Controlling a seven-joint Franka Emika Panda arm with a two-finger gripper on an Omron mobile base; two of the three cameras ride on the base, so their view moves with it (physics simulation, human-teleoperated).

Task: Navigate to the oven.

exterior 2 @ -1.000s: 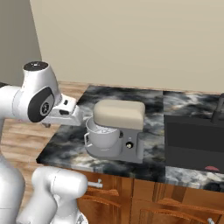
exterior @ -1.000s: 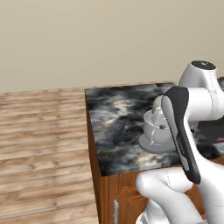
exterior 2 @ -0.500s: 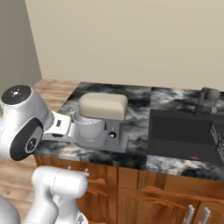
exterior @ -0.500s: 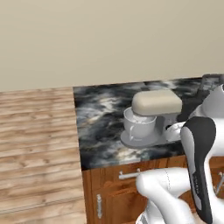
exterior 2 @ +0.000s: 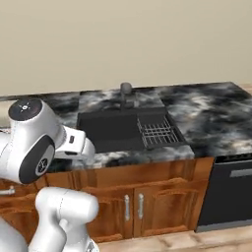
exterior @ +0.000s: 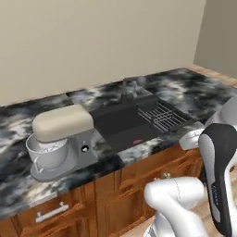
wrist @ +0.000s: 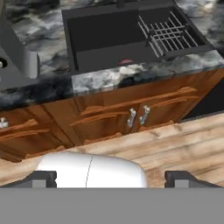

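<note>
The black wall oven is out of view. My gripper [wrist: 111, 179] is open and holds nothing, its two dark fingertips [wrist: 41, 178] standing far apart at the bottom of the hand view. It points down at the wood cabinet doors [wrist: 131, 114] under the sink [wrist: 109, 35] and at the plank floor [wrist: 175, 140]. My white arm rises in front of the counter in both base views.
A dark marble counter [exterior 2: 211, 106] carries a black sink [exterior 2: 113, 129] with a dish rack [exterior 2: 156, 132] and a faucet [exterior 2: 126, 91]. A stand mixer [exterior: 60, 139] sits to the left. A black under-counter appliance [exterior 2: 230, 192] stands at the right.
The whole scene has shifted with the base moving right along the counter. The mixer has slid to the left of the views, and the sink and right counter end have come into sight.
</note>
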